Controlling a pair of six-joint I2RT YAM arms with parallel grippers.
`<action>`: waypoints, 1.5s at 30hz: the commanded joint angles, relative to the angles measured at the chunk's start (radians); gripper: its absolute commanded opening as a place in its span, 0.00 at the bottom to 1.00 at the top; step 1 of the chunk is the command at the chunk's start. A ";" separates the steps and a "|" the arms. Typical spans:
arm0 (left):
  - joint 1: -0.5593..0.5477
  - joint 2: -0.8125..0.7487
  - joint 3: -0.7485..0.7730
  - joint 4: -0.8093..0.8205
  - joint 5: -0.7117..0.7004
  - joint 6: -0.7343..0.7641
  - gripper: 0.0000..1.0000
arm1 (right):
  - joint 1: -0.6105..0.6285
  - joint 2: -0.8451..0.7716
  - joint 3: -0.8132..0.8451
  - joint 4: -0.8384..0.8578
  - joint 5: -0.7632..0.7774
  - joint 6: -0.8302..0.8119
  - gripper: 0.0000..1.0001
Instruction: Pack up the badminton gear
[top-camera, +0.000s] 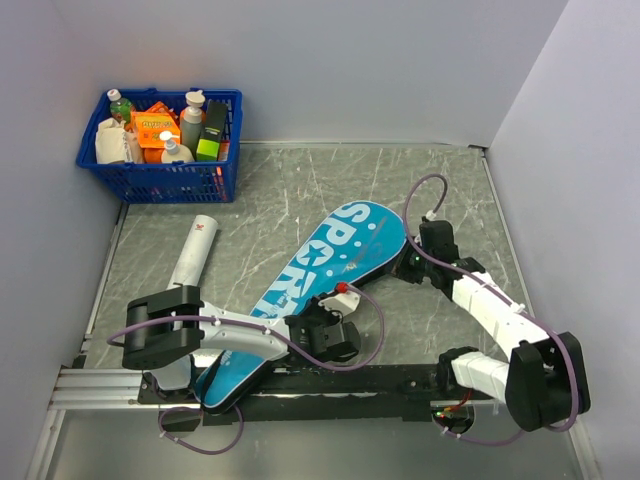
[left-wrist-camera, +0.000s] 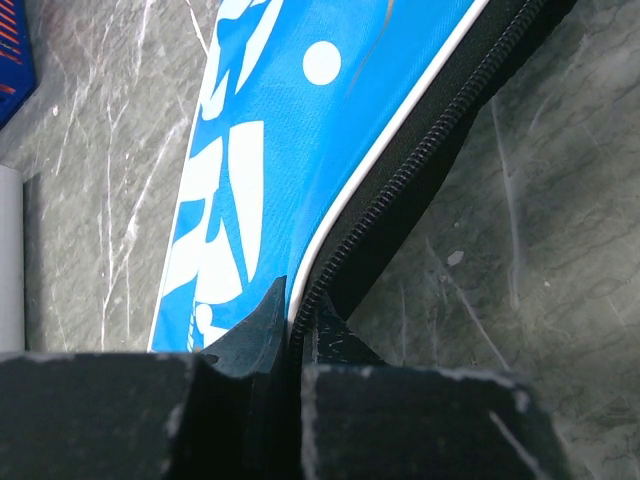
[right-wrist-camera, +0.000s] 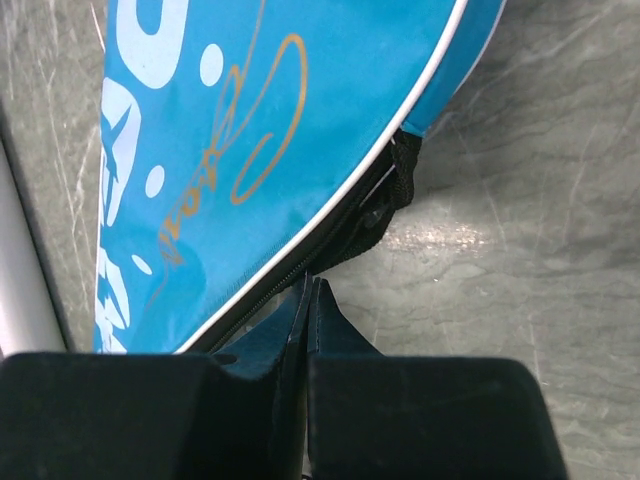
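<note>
The teal cover (top-camera: 335, 262) lettered "SPORT" lies diagonally across the table, its wide end to the far right. My left gripper (top-camera: 330, 335) is at its near right edge. In the left wrist view the gripper (left-wrist-camera: 297, 318) is shut on the cover's (left-wrist-camera: 260, 130) black zipper edge (left-wrist-camera: 400, 180). My right gripper (top-camera: 410, 262) is at the cover's wide end. In the right wrist view it (right-wrist-camera: 311, 288) is shut, pinching the black zipper edge (right-wrist-camera: 345, 245) of the cover (right-wrist-camera: 280, 100). The long white tube (top-camera: 195, 255) lies left of the cover. The racket and shuttlecocks are out of view.
A blue plastic basket (top-camera: 160, 180) of bottles and boxes stands at the far left corner against the wall. Grey walls close in the table on the left, back and right. A metal rail (top-camera: 100, 385) runs along the near edge.
</note>
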 joint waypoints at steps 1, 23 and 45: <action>-0.009 -0.058 0.022 -0.030 -0.050 -0.004 0.01 | 0.019 0.027 0.002 0.061 -0.014 0.026 0.00; -0.017 -0.075 0.015 -0.048 -0.049 -0.018 0.01 | 0.037 0.116 0.065 0.115 -0.028 0.069 0.00; -0.052 -0.182 0.012 -0.053 0.005 -0.030 0.01 | 0.082 0.102 -0.001 0.219 0.325 0.187 0.08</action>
